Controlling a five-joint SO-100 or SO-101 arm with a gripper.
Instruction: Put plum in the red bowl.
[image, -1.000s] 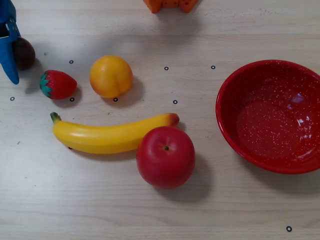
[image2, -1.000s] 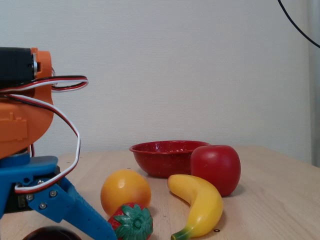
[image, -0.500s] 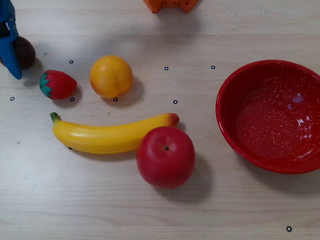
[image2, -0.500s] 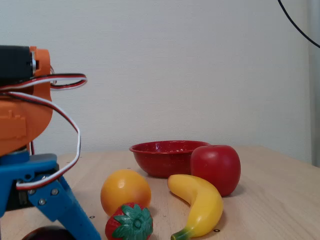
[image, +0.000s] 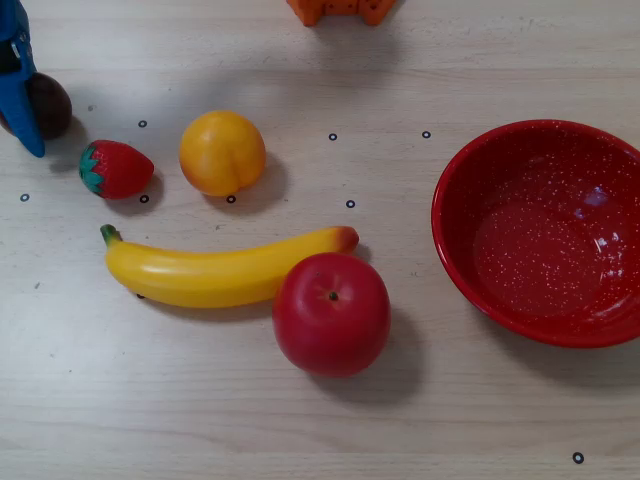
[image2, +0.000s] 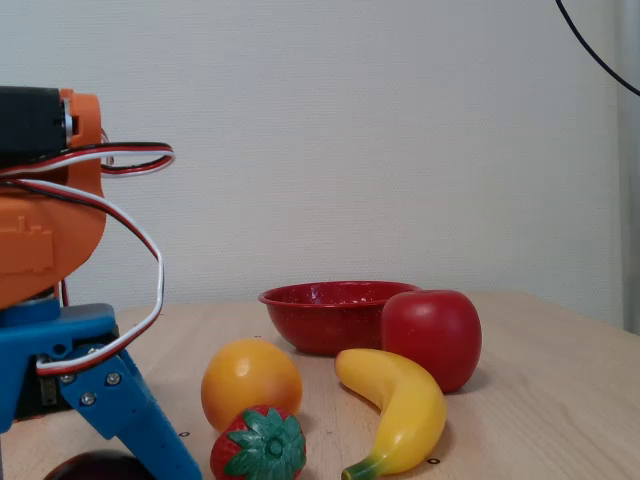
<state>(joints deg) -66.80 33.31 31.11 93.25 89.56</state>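
The dark plum lies at the far left edge of the overhead view, and its top shows at the bottom left of the fixed view as plum. My gripper stands over it. One blue finger crosses the plum's left side from above; in the fixed view this finger slants down close by the plum's right side. The other finger is cut off by the frame edge, so I cannot tell whether the plum is held. The red bowl sits empty at the far right, and shows as the red bowl behind the fruit.
A strawberry, an orange, a banana and a big red apple lie between the plum and the bowl. An orange arm part shows at the top edge.
The blue finger has swung in towards the plum over the first half second, then stayed nearly still. The plum and the other fruit have not moved.
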